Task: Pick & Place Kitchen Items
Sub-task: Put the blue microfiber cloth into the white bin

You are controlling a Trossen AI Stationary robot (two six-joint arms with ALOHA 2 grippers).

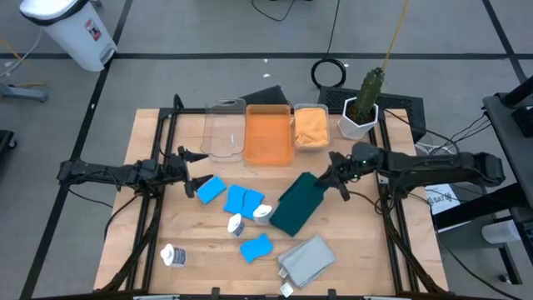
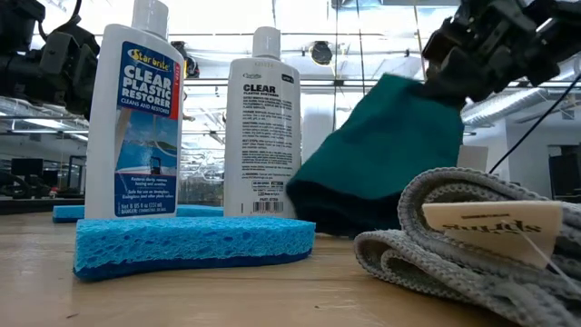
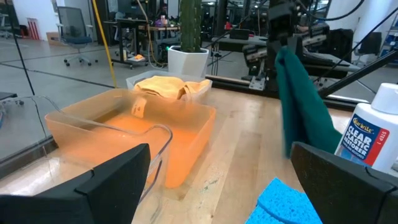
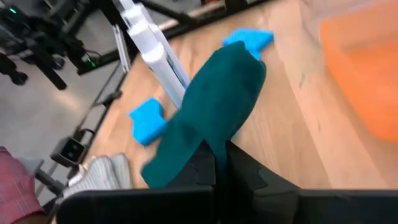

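Right tool [image 1: 335, 175] clenched on upper corner of green cloth [image 1: 300, 202]. Cloth hangs from tool, long axis slanting down and away from it toward surface [image 1: 366, 258] centre; far end drags on surface beside bottles [image 2: 263, 127]. Grey cloth [image 1: 306, 258] lies just beyond cloth's low end. Orange bin [image 1: 268, 133] near tool, to its side. Left tool [image 1: 193, 171] released, fingers wide, hovering just beside blue sponge [image 1: 211, 189].
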